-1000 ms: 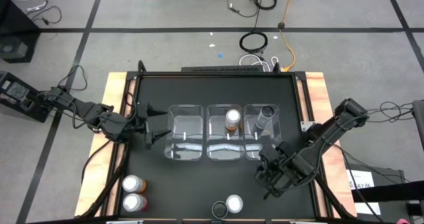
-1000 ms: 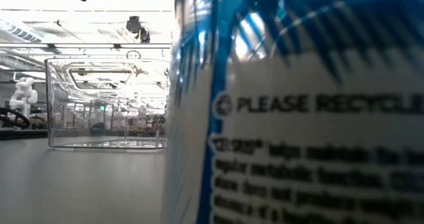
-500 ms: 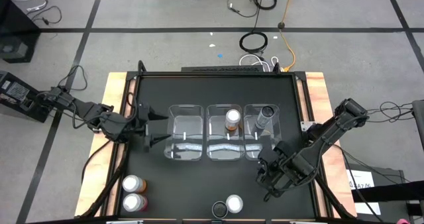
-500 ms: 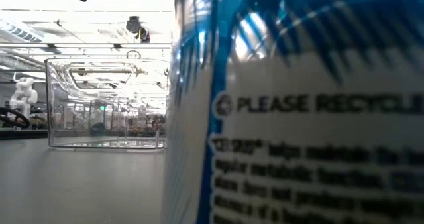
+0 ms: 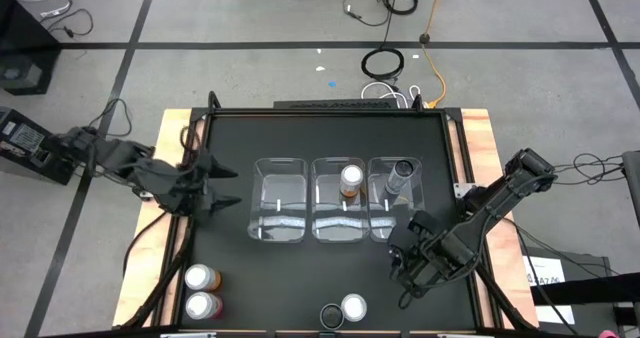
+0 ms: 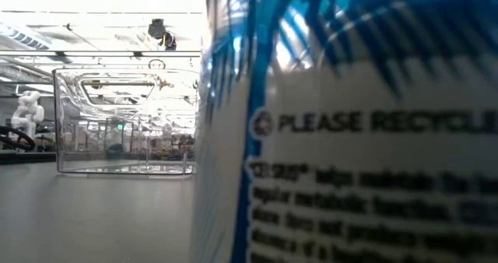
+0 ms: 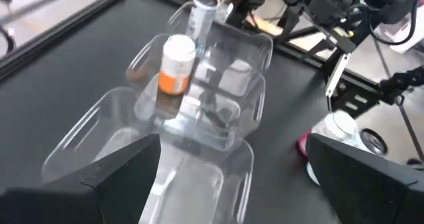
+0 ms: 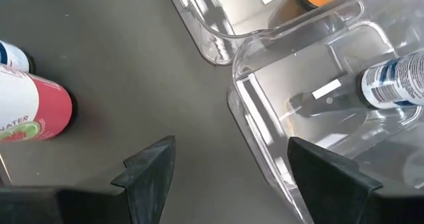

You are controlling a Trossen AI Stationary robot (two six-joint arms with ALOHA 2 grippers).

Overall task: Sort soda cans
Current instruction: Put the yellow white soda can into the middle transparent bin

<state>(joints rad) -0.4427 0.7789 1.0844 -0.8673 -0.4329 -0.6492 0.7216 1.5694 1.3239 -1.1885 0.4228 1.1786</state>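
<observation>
In the high view, an orange can stands in the middle clear bin and a dark can stands in the right bin. The left bin holds nothing. Two cans stand near the table's near left corner. Two more cans stand at the near edge, and one fills the low view. My left gripper is open, left of the bins. My right gripper is open, on the near side of the right bin. The wrist views show both finger pairs spread.
The three bins stand side by side mid-table. The low camera's lens sits beside a near-edge can. Bare black table lies between the bins and the near cans. Wooden rails border the table at left and right. Cables lie on the floor beyond.
My left gripper has drawn back a little toward the table's left edge, away from the left bin, and stayed open. The cans and bins have kept their places.
</observation>
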